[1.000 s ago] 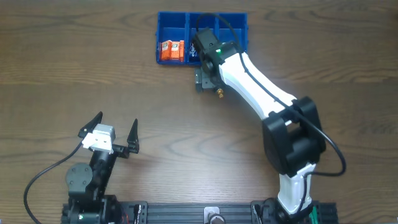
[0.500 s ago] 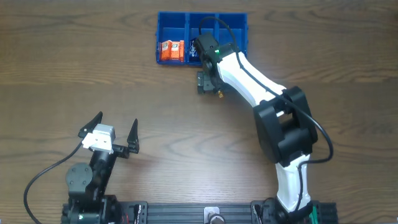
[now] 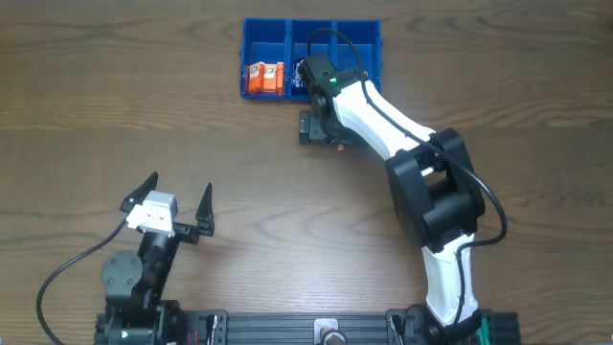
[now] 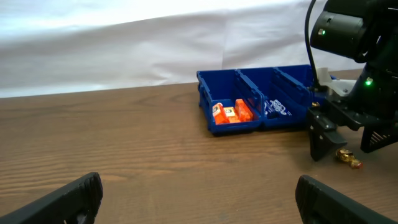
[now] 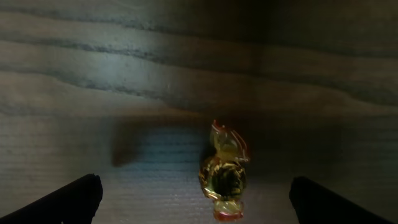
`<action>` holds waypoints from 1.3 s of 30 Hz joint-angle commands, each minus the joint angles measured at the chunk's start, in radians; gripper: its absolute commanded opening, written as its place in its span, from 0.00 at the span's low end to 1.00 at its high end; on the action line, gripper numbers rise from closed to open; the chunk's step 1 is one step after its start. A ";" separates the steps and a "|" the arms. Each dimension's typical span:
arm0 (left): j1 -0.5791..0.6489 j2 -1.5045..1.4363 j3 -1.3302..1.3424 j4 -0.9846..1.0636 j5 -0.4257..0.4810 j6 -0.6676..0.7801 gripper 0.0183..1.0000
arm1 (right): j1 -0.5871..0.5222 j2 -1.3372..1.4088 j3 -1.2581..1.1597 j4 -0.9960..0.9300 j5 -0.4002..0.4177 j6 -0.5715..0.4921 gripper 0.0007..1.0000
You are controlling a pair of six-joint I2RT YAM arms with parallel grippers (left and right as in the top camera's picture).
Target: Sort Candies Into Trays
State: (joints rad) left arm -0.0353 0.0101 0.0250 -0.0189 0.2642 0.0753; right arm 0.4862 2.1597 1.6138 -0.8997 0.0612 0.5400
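The right pincer hangs spread wide over the gold-wrapped candy lying on the table just beside the blue tray (left pincer well apart, also wide), so I'd say pickup: lower, then close.

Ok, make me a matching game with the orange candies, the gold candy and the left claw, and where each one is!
1 orange candies
2 gold candy
3 left claw

A on the table under the right claw
B open, far from the tray
C in the tray's end compartment

Pairs: 1-C, 2-A, 3-B.
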 commanded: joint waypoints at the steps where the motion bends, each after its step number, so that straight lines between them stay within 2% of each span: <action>1: 0.004 -0.007 -0.020 -0.032 0.025 -0.008 1.00 | -0.016 0.010 -0.005 0.002 -0.001 0.037 1.00; 13: 0.004 -0.007 -0.020 -0.032 0.025 -0.008 1.00 | -0.029 0.010 -0.044 0.038 0.016 0.035 0.99; 16: 0.004 -0.007 -0.020 -0.032 0.025 -0.008 1.00 | -0.029 0.010 -0.044 0.040 0.019 0.035 0.89; 19: 0.004 -0.007 -0.020 -0.032 0.025 -0.008 1.00 | -0.029 0.010 -0.044 0.039 0.039 0.035 0.69; 21: 0.004 -0.007 -0.020 -0.032 0.025 -0.008 1.00 | -0.029 0.010 -0.044 0.038 0.053 0.032 0.61; 26: 0.004 -0.007 -0.020 -0.032 0.025 -0.008 1.00 | -0.029 0.010 -0.044 0.036 0.084 0.032 0.54; 29: 0.004 -0.007 -0.020 -0.032 0.025 -0.008 1.00 | -0.029 0.010 -0.044 0.035 0.095 0.032 0.44; 33: 0.004 -0.007 -0.020 -0.032 0.025 -0.008 1.00 | -0.029 0.010 -0.044 0.035 0.095 0.033 0.37; 36: 0.004 -0.007 -0.020 -0.032 0.025 -0.008 1.00 | -0.029 0.010 -0.044 0.035 0.095 0.033 0.23; 39: 0.004 -0.007 -0.020 -0.032 0.025 -0.008 1.00 | -0.028 0.010 -0.044 0.035 0.095 0.033 0.18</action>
State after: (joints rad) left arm -0.0353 0.0101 0.0250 -0.0189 0.2642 0.0753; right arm 0.4637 2.1597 1.5730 -0.8639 0.1333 0.5724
